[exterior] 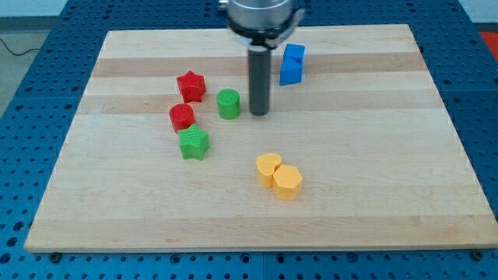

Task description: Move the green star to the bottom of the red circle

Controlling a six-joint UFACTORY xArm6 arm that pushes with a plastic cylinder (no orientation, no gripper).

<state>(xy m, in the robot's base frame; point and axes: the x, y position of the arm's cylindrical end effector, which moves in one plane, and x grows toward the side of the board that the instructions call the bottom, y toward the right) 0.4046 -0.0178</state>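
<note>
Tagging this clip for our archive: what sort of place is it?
Likely a robotics lab bench: a pale wooden board on a blue perforated table, with my tip among small coloured blocks like the green star.

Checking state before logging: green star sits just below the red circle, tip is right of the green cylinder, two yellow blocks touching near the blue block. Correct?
One error: the two yellow blocks are not near the blue block; they sit toward the view's bottom, far from it. The camera view shows the green star just below the red circle, my tip right of the green cylinder.
</note>
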